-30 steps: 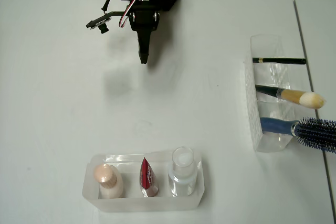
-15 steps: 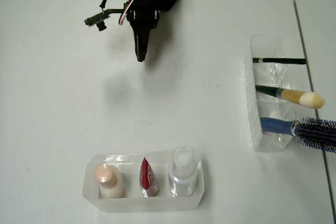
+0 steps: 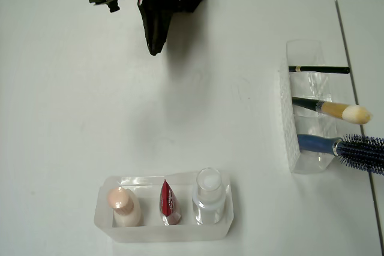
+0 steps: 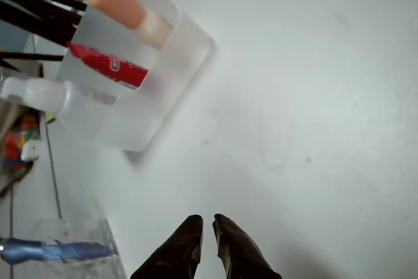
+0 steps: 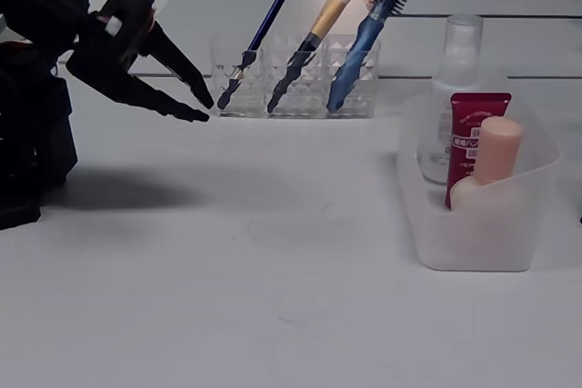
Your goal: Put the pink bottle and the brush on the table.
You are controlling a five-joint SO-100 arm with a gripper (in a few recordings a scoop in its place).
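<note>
The claw [image 3: 155, 49] is held nearly shut and empty above the worktop [image 3: 72, 118]; the bottle [image 3: 123, 205] is kept upright, well apart, straight ahead

Pink bottle [image 3: 123, 205] upright in tray's left compartment; brush [image 3: 336, 110] leaning, bristles out of holder's middle slot

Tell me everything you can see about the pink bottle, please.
The pink bottle is small, pale peach-pink, seemingly plastic, with a rounded body and a narrower round cap. It stands upright in the end compartment of a translucent tray, next to a red tube. The gripper is far from it.
</note>
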